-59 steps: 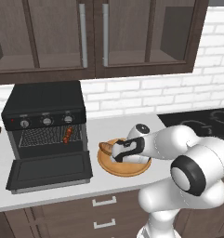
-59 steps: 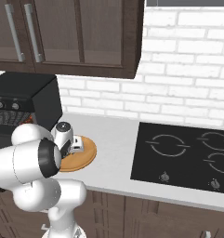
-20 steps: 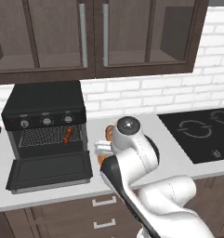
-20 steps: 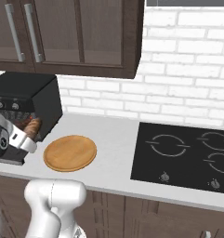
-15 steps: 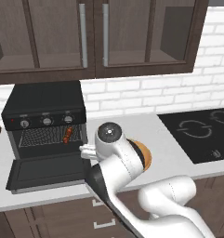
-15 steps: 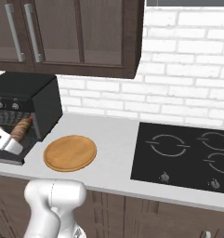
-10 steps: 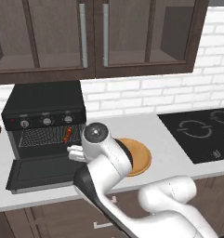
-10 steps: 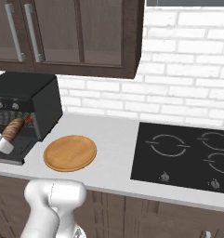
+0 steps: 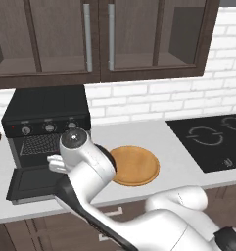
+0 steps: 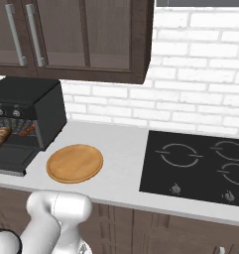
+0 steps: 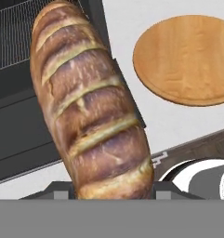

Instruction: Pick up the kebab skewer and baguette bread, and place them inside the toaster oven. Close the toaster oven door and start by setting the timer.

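Dark wood cabinets and a white brick wall frame a pale counter point(image 10: 121, 154), where we see a black toaster oven point(image 9: 46, 110) at the left with its toaster oven door point(image 9: 34, 182) dropped flat and the wire rack showing. A round wooden plate point(image 10: 74, 162) lies bare just beside the oven, and a black hob point(image 10: 200, 166) sits further right.

Our pincer point(image 11: 114, 194) is partly closed around the lower end of the baguette bread point(image 11: 88, 102), which rises long and slashed in the hand view, hanging over the open door with its far end reaching toward the rack. From the right base view the loaf's tip point(image 10: 1, 137) shows at the oven mouth, next to the kebab skewer point(image 10: 26, 130), which appears to lie on the rack inside.

We judge the step in hand is sliding the bread in. To do it well we should keep the loaf level, aim it beside the skewer, not onto it, go deep enough that the door can swing up, and only then let go.
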